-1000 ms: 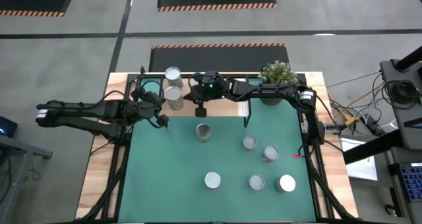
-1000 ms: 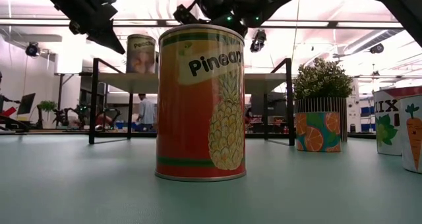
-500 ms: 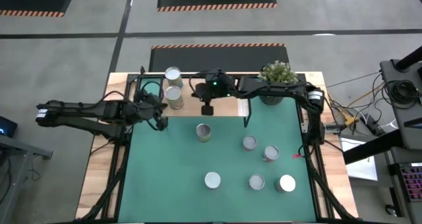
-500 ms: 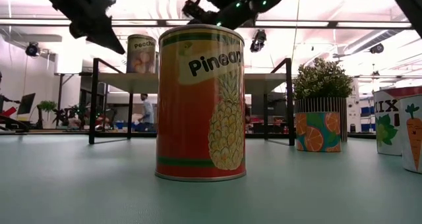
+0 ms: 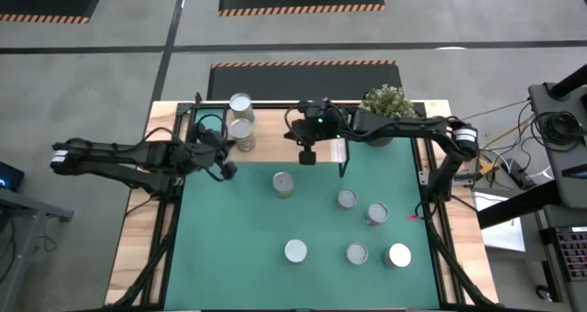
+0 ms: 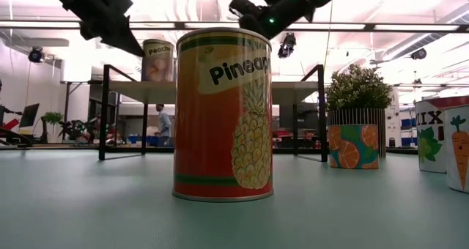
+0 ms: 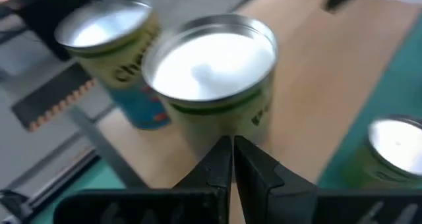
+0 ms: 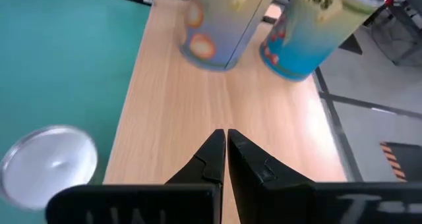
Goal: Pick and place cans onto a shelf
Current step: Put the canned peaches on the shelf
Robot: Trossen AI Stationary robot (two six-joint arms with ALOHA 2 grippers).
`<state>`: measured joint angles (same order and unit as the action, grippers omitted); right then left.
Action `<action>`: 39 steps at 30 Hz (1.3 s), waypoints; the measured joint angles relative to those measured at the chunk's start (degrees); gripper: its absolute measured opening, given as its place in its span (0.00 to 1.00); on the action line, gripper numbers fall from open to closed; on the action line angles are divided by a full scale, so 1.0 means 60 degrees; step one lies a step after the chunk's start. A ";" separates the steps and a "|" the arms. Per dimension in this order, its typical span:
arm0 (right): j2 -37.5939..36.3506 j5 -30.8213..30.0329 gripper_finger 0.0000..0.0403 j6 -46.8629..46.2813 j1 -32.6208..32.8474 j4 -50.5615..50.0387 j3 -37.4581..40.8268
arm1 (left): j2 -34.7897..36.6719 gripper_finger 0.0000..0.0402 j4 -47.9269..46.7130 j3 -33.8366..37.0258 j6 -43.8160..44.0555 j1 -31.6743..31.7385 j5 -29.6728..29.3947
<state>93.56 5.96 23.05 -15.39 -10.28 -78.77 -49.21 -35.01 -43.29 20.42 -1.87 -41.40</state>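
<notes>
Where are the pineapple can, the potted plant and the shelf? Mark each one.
pineapple can [image 6: 223, 117]: low view, on the middle of its orange label.
potted plant [image 5: 385, 102]: high view, on its green leaves.
shelf [image 5: 271, 147]: high view, on a bare part of the wooden board.

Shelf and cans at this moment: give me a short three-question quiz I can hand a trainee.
1. True or false: two cans stand on the shelf.
2. How many cans stand on the green mat? A) three B) six C) eight
3. Fill in: the fingers of the left gripper and the right gripper are both ____, holding nothing.

Key: 1 true. 2 B: the pineapple can and five others. 3 shut: each wrist view shows its dark fingertips pressed together.
</notes>
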 joint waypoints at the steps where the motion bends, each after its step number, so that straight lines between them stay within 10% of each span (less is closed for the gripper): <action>1: -0.0097 0.0000 0.02 -0.0008 0.0006 0.0085 0.0166 | 0.0027 0.00 0.0005 0.0000 0.0016 0.0000 -0.0148; 9: -0.0929 -0.0007 0.02 -0.0353 0.0021 0.0618 0.1354 | 0.0151 0.00 0.0024 0.0000 0.0243 -0.0019 -0.0404; 19: -0.2266 0.0001 0.02 -0.0183 0.0024 0.1165 0.2568 | 0.0248 0.00 0.2678 -0.0080 -0.2091 -0.0043 0.2068; 39: -0.3408 0.0033 0.02 -0.0150 0.0024 0.2050 0.3619 | -0.0917 0.00 -0.1573 -0.2524 -0.2145 0.1563 0.2068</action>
<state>73.11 6.15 22.15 -15.25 2.02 -57.06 -54.71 -44.45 -58.43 7.55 7.51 -28.99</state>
